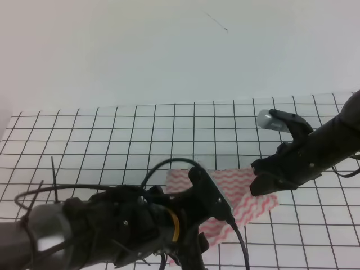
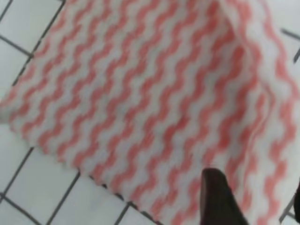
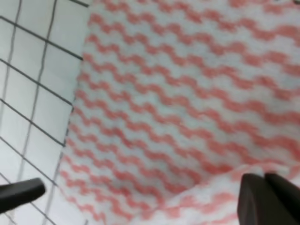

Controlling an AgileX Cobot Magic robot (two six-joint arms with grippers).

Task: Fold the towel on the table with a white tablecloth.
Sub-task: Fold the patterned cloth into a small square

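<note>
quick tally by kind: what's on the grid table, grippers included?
Towel, white with pink-red wavy stripes: 1
Grippers: 2, left gripper and right gripper
Table with a white tablecloth: 1
Total: 4

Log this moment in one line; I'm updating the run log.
towel: partly folded on gridded table | left gripper: over towel | right gripper: over towel, open
</note>
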